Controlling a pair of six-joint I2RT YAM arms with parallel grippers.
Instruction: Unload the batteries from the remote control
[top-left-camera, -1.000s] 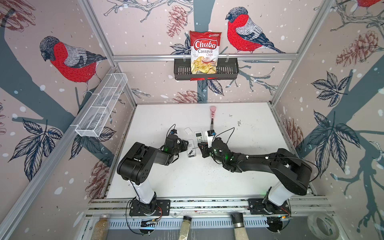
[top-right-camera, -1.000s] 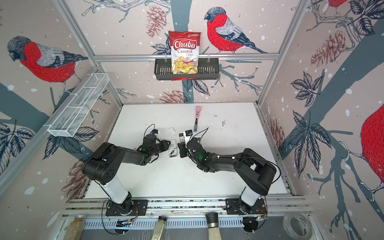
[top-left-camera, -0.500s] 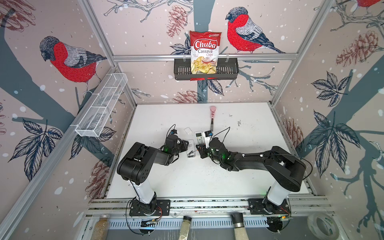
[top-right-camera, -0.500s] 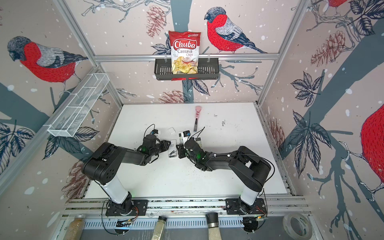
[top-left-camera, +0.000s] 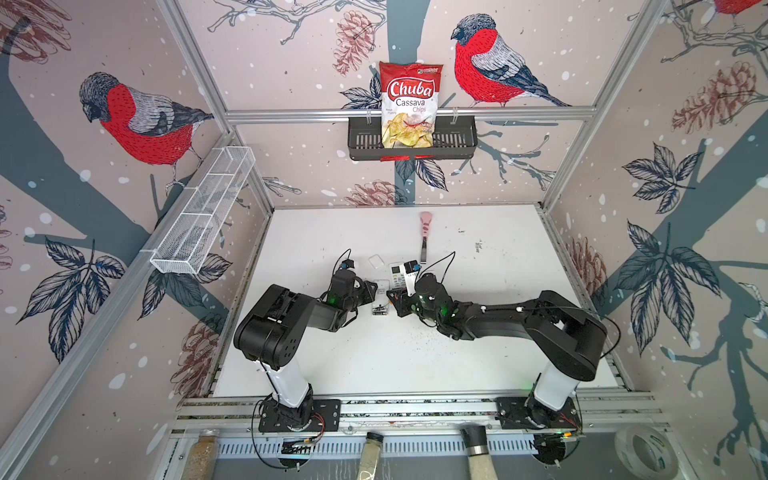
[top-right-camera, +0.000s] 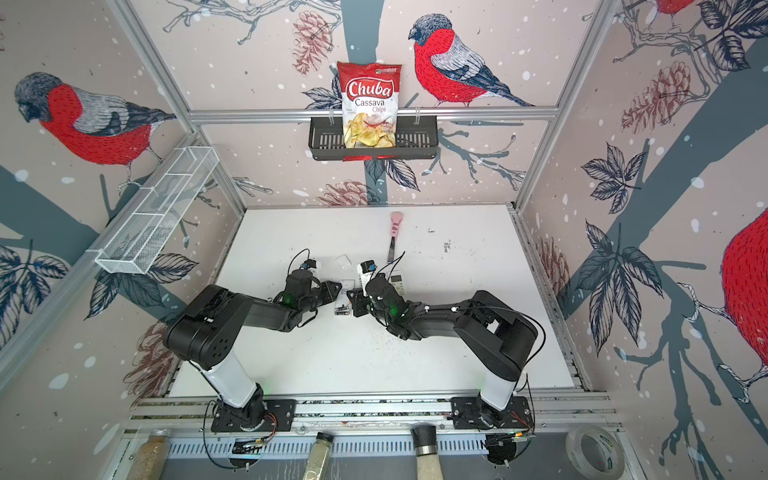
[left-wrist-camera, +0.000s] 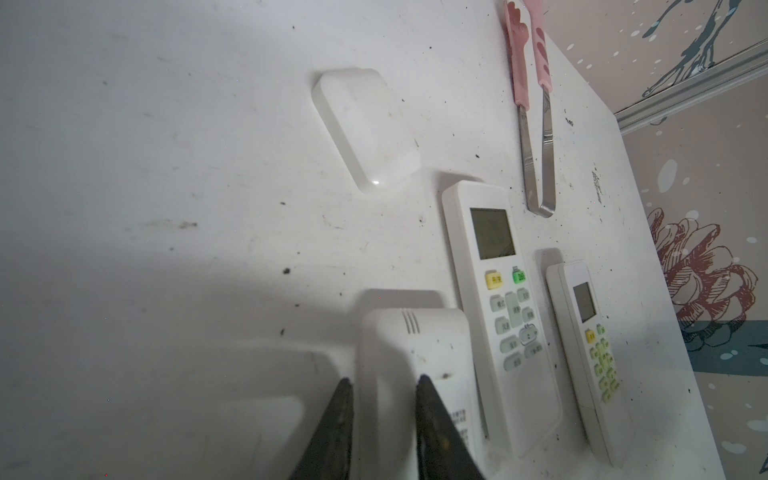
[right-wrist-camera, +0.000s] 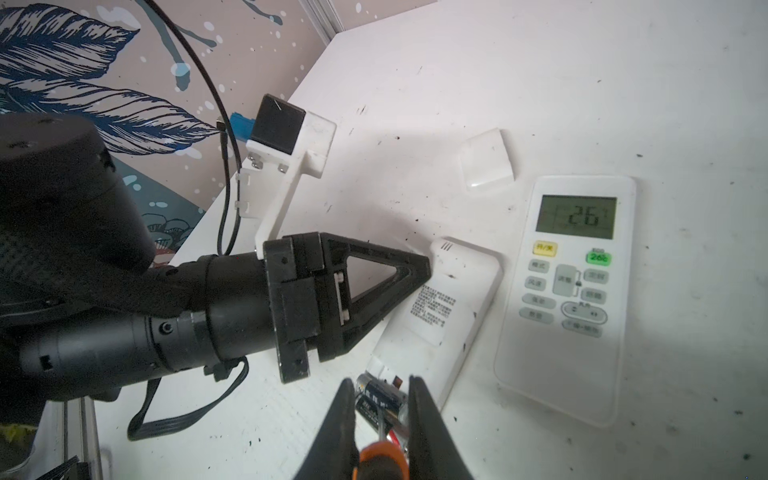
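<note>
Right gripper (right-wrist-camera: 381, 382): clamping shut on the orange-handled screwdriver (right-wrist-camera: 380, 457), prying at the batteries (right-wrist-camera: 374, 401) seemingly not yet clear of the open bay at the 6 o'clock end of the remote control (top-left-camera: 383, 285), with left gripper (left-wrist-camera: 382, 380) pinching that remote and cover (top-left-camera: 375, 261) lying off at its 12 o'clock.

Bag brand: "Chuba Cassava Chips" on the red-and-white foil snack bag (top-left-camera: 409, 104) standing in the black slotted wall basket (top-left-camera: 455, 139); it can be read in both top views.
Screen: "26" in dark digits on the grey display of the white face-up remote control (right-wrist-camera: 569, 299).
Green button: "26" plus one unclear character, on the same remote.
Other buttons: small characters, not legible.
Sticker: fine dark print on the white face-down remote control (right-wrist-camera: 440, 316), unreadable.
Cell lettering: white print on the black cylindrical batteries (right-wrist-camera: 376, 399), too blurred to read.
</note>
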